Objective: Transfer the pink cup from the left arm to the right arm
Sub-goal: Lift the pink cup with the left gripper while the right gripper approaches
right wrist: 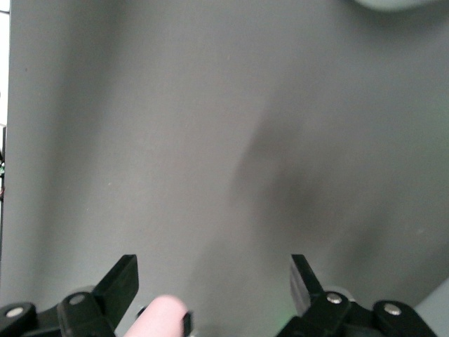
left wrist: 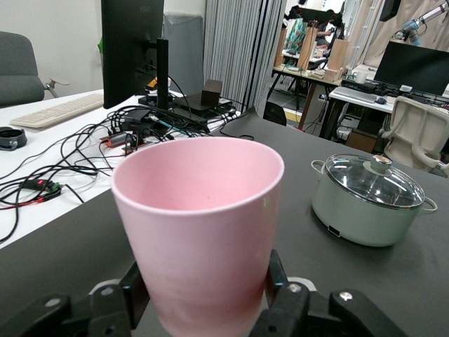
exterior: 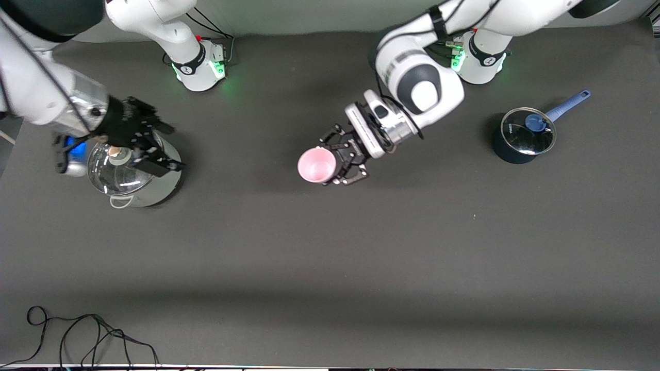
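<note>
Item: my left jaws (exterior: 344, 157), pinching the pink cup (exterior: 316, 165) at its lower body, above mid-tabletop (exterior: 330, 247), mouth turned upward. Cup's long axis roughly upright. My right jaws (exterior: 149, 147), spread wide and empty, hung over the lidded pale pot (exterior: 135, 175), well apart. Judgement: right arm had the reaching to do.

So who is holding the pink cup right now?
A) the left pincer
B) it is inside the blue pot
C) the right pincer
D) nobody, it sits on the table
A: the left pincer is shut on the pink cup, while the right pincer hangs open over the pale green pot.
</note>
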`<state>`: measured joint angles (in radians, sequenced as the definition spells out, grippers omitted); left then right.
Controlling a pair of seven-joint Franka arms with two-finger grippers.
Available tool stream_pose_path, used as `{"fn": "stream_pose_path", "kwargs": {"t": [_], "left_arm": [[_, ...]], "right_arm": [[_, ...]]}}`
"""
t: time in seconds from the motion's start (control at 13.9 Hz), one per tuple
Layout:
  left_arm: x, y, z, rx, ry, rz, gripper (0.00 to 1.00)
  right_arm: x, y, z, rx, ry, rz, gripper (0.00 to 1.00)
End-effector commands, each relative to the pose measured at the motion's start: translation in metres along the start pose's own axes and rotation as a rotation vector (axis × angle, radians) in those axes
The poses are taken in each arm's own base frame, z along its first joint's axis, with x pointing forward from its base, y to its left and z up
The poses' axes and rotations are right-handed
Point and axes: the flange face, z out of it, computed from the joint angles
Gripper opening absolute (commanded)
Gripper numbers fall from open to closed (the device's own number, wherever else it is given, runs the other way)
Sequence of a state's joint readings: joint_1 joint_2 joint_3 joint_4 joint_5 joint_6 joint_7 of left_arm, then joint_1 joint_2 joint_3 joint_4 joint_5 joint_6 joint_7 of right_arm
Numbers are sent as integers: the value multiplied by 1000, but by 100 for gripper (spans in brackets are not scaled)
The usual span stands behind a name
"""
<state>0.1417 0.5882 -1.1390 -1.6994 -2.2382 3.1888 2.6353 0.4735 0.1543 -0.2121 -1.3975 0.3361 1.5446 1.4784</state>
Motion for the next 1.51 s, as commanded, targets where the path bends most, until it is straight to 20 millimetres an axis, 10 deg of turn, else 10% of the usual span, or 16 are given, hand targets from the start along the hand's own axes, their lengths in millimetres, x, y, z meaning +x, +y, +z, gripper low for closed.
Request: {"fn": "stream_pose_path", "kwargs": {"t": [0.0,0.72,1.22,1.44], "left_arm": [[16,9,3,31,-16,-7,13],[23,6,0,59,-24,-48,13],[23,6,-1,63,-28,-49,13],[23,6,-1,63,-28,-50,13]], "right_arm": [[-43,-22,4,11,-5,29,96],[-161,-45,84,-60,-6,-81,96],[-159,-65,125,-52,2,-65,95],[-159,-67,125,-40,-2,-66,45]]}}
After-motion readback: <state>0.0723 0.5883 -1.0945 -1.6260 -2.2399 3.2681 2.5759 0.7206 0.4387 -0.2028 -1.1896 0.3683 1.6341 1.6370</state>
